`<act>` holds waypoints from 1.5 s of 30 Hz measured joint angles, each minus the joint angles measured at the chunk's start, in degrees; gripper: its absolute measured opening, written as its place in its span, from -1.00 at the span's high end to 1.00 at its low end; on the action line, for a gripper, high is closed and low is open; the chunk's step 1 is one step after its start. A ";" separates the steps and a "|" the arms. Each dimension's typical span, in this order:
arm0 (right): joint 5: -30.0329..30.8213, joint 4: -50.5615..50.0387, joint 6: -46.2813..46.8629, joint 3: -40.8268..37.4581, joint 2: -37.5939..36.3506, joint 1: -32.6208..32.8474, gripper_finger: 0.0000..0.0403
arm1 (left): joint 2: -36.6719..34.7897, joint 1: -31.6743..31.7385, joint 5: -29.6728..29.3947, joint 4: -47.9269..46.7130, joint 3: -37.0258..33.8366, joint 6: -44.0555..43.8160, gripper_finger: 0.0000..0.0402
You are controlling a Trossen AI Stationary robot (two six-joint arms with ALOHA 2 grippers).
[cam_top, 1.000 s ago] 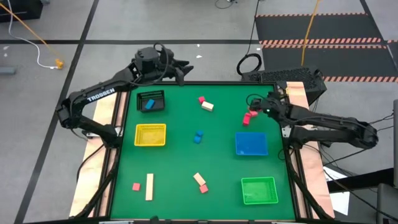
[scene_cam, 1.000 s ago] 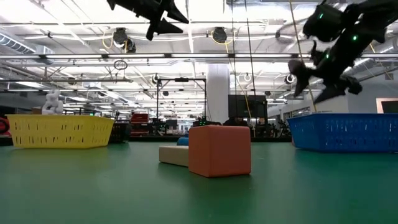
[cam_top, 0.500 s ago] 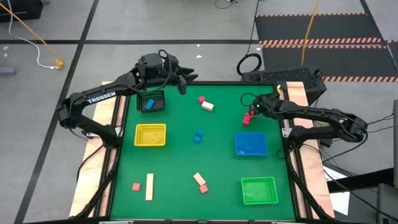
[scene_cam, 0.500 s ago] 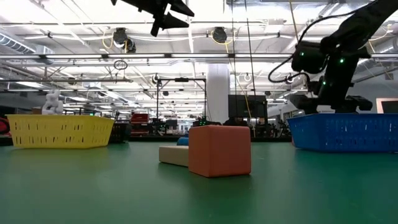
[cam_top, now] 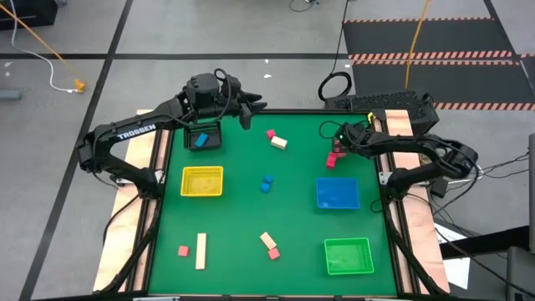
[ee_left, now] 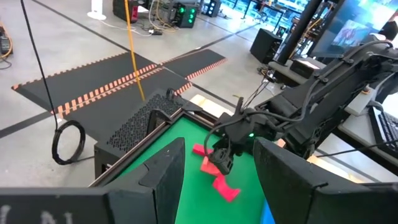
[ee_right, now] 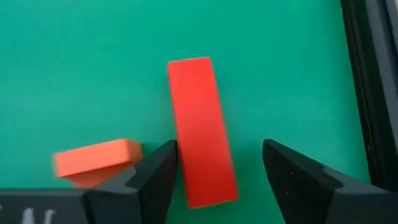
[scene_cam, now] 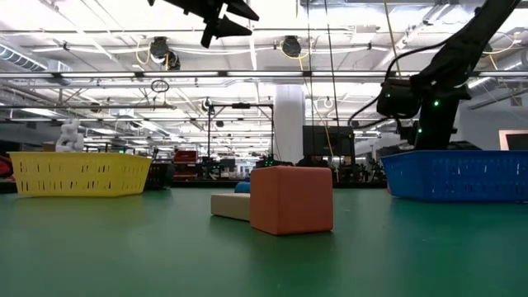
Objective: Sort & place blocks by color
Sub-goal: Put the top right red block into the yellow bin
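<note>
My right gripper [ee_right: 214, 165] is low over the table's far right, open, with its fingers on either side of a red bar [ee_right: 202, 130] lying flat. A second red block [ee_right: 96, 158] lies beside it; both red blocks [cam_top: 334, 156] show in the high view. My left gripper [cam_top: 247, 113] hangs open and empty high over the far edge. Other blocks lie loose: a red cube [cam_top: 270, 133] with a cream one [cam_top: 279, 142], two blue [cam_top: 267, 182], and cream and red ones [cam_top: 268, 242] near the front. My right gripper comes at the red bar from above, slanting down, fingers along its two long sides. One finger [ee_right: 155, 171] stands right at the bar's long side [ee_right: 180, 155]; I cannot tell whether it touches. The other finger [ee_right: 292, 177] stands apart from it.
A blue tray [cam_top: 338, 193] sits just in front of the right gripper, a green tray [cam_top: 347, 256] at the near right, a yellow tray [cam_top: 202, 181] at the left. A black wire basket [cam_top: 202, 135] at the far left holds a blue block. The table's right rim [ee_right: 367, 93] runs close by.
My right gripper has come down onto the red blocks at the far right and tipped more steeply downward, its arm folding in. My left gripper has swung a little toward the table's right, staying high. No block has moved.
</note>
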 joint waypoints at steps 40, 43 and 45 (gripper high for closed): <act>-45.14 34.89 2.43 -0.10 -21.87 6.04 0.57 | 8.12 -5.37 0.04 -3.92 -0.01 29.98 0.27; -49.64 37.19 6.85 -0.10 -21.35 7.22 0.57 | 10.76 -6.01 -0.02 -0.79 0.00 38.63 0.27; -51.80 37.61 9.60 -0.10 -20.76 8.33 0.57 | 12.62 -6.61 -0.03 2.24 -0.02 42.96 0.27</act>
